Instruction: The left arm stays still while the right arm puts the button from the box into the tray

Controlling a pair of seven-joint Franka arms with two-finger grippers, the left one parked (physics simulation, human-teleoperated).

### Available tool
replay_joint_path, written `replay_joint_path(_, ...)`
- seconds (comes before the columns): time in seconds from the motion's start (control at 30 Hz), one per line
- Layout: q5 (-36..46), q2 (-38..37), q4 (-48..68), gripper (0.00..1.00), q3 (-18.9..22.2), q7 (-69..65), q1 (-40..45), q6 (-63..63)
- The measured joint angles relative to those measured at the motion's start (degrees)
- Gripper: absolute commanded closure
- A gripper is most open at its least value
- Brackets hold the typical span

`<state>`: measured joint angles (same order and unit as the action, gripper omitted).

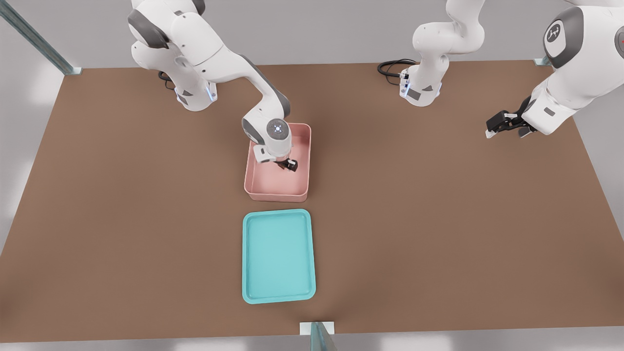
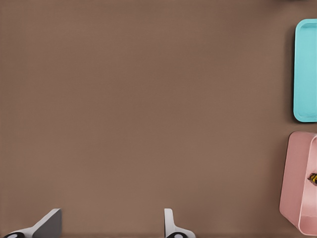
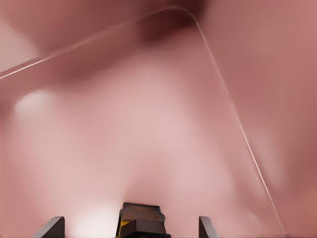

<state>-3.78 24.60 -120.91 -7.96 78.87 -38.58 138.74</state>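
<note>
Pincer [image 1: 291, 165] spread around the button [image 3: 141, 220] inside my box [image 1: 277, 190]; brown counter [image 1: 146, 195], grey walls, no legible writing.

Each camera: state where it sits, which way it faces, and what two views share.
Front view: high, looking down on table, tray, both arms; gripper inside box.
Left wrist view: faces table; own fingertips show.
Right wrist view: inside box, facing its floor; button between fingers, a gap each side.
Shared: button, box.

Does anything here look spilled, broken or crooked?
Nothing stands out. The pink box and teal tray sit squarely on the table, and the tool is down inside the box with the button between its spread fingers.
</note>
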Motion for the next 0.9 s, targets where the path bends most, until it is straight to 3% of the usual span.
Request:
replay_joint_path(0.07,-0.04,0.27,-0.10,0.05,-0.03,2.07,-0.07,0.66)
replay_joint_path(0.17,-0.07,0.38,-0.29,0.26,-0.07,4.59,0.05,1.42)
replay_joint_path(0.4,-0.09,0.52,-0.65,0.51,-1.44,8.60,0.78,2.59)
replay_joint_path(0.5,-0.05,0.56,-0.67,0.56,-2.63,9.68,1.36,3.24)
replay_joint_path(0.73,-0.01,-1.78,0.24,0.57,-10.58,10.59,11.72,3.07)
replay_joint_path(0.8,-0.03,-2.04,4.25,0.57,-14.03,10.09,18.19,1.37)
replay_joint_path(0.9,-0.02,3.09,20.08,0.57,-14.68,7.56,26.11,-3.17)
